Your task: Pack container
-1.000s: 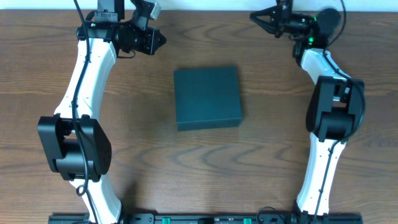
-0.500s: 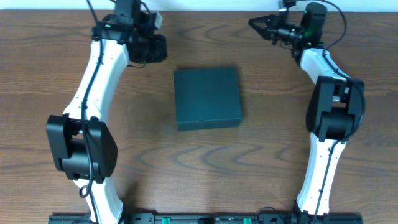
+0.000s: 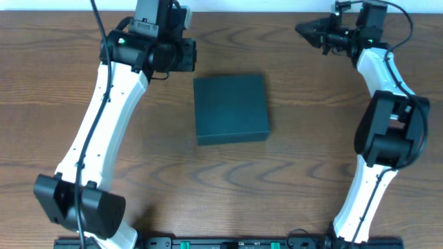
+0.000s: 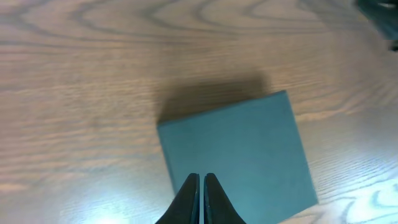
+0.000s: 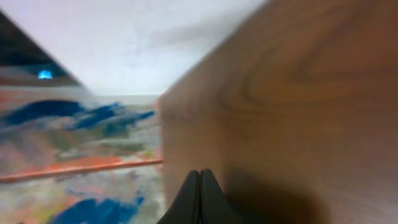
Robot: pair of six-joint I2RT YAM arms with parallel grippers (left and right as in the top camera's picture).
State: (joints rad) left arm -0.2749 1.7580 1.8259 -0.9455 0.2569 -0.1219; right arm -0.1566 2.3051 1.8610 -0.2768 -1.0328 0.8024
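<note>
Container (image 3: 230, 108) sits closed and centred, so I guess left gripper (image 4: 201, 179) and right gripper (image 5: 200, 175) hover pinched together, empty, pre-opening.

My left arm (image 3: 104, 124) stretched far forward, wrist turned inward. My left claw (image 4: 200, 180) pressed tight together, nothing in it. My right arm (image 3: 379, 69) extended forward; right claw (image 3: 304, 29) closed, empty, pointing toward my left.

Wood-grain brown table (image 3: 291, 180) with white wall (image 5: 155, 37) beyond.
</note>
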